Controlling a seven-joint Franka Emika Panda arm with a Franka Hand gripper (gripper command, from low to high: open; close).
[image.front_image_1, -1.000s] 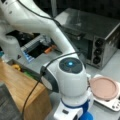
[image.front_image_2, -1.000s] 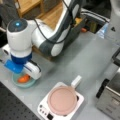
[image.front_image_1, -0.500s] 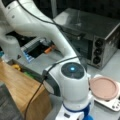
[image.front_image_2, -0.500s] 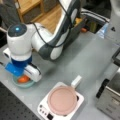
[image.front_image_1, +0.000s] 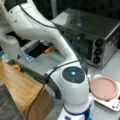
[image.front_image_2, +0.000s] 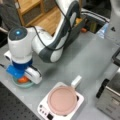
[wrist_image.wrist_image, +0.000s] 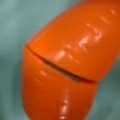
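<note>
An orange toy carrot with a seam across its middle fills the wrist view, lying on a teal surface. In a front view the carrot rests in a shallow teal dish near the table's left edge. My gripper hangs straight down over it, right at the carrot. Its fingers are hidden under the blue and white hand. In a front view only the arm's wrist with its blue light shows; the gripper is below the picture's bottom.
A white hotplate carries a pink pan with a white handle, right of the dish; the pan shows in both front views. A steel toaster oven stands behind. A wooden shelf unit borders the table.
The arm's wrist has sunk a little toward the dish over the last second. Carrot, dish and pan have stayed in place.
</note>
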